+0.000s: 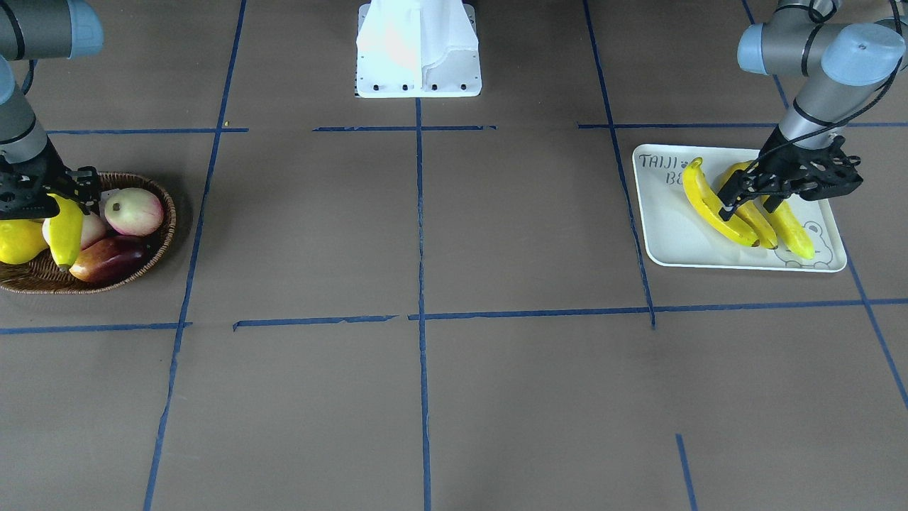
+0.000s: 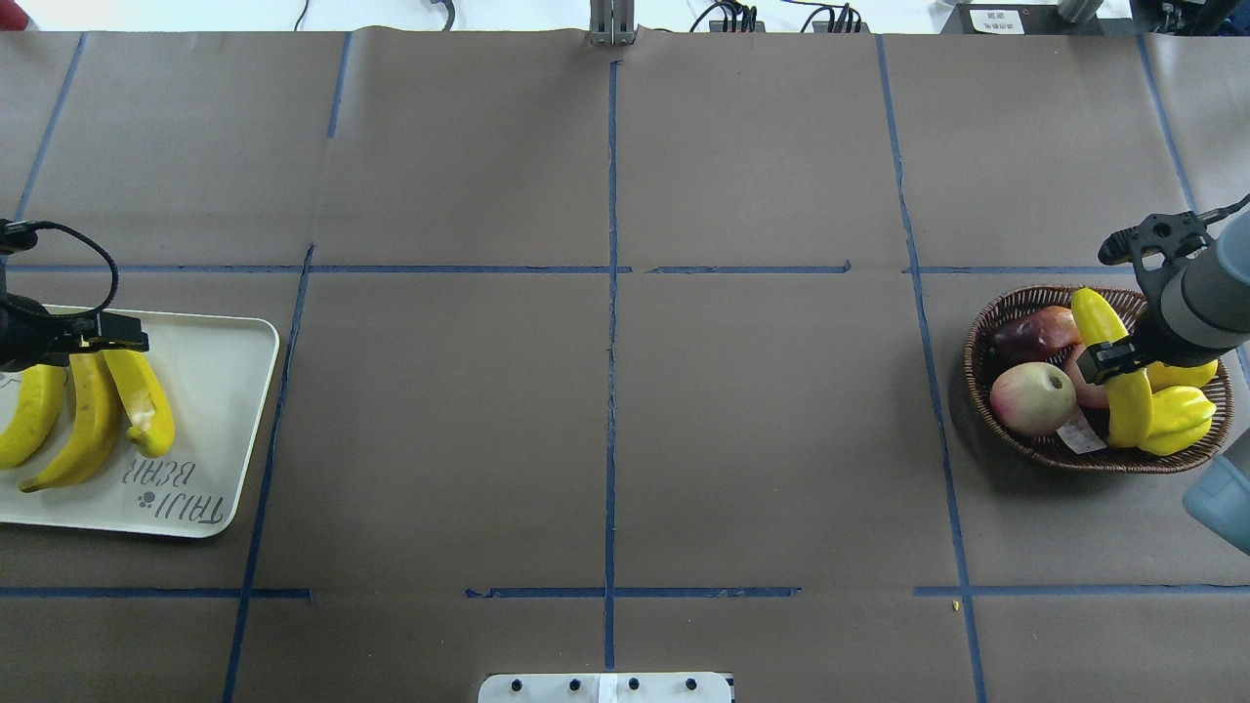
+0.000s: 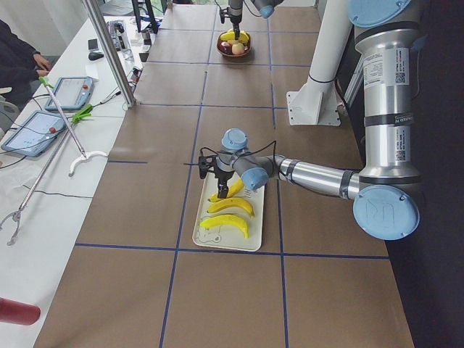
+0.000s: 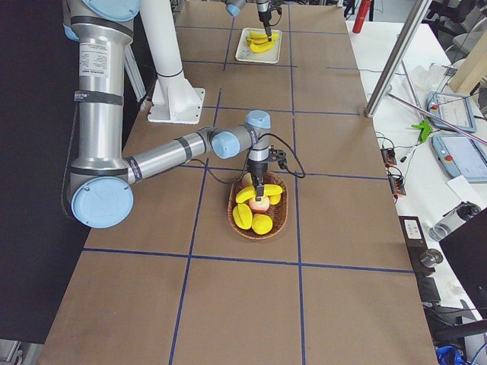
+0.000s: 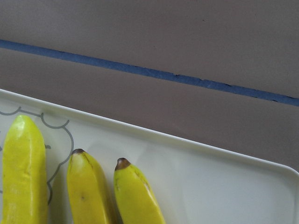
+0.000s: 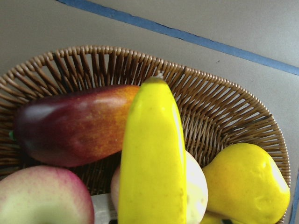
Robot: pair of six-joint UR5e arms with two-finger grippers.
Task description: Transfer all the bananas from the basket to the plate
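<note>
Three long curved yellow bananas (image 1: 706, 206): side by side on the flat white rimmed plate (image 1: 667, 241) — done.
Fourth yellow banana (image 1: 65, 231): at the brown woven wicker basket (image 1: 42, 284) — one transfer left.
Right gripper (image 1: 71, 202): closing on it.
Left gripper (image 1: 745, 206): over the plate; its jaws are apart.

Three bananas (image 1: 709, 207) on plate (image 1: 667, 241), fourth banana (image 1: 65, 231) over fruit (image 1: 133, 211) in basket (image 1: 42, 284)

This was a robotics lab: a paper-covered desk (image 2: 439, 439) gridded with blue tape (image 2: 612, 391), a teach pendant (image 3: 69, 93) on the side bench.
</note>
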